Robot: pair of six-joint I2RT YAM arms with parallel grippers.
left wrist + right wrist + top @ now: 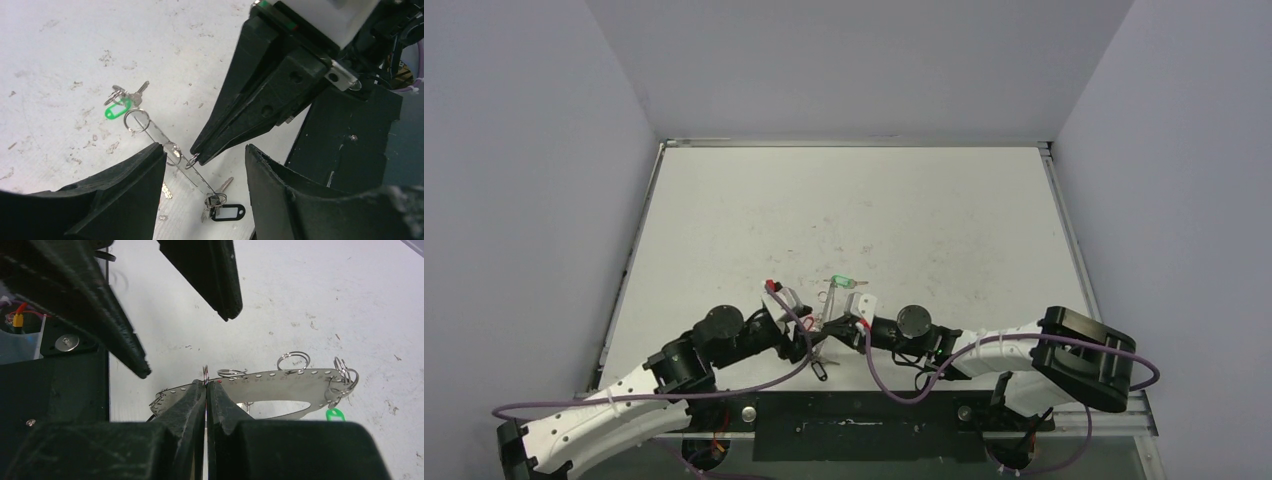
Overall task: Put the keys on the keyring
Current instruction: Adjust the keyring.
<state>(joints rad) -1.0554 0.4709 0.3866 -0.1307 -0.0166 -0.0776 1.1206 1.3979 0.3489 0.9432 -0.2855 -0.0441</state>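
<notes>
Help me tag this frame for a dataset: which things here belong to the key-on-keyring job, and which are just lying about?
Job in hand:
keyring, pinched by the shut right gripper
green-tagged key, by its far end
black-tagged key, at its near end
left gripper, open

Just there:
purple cable, part of the rig
scuffed table
</notes>
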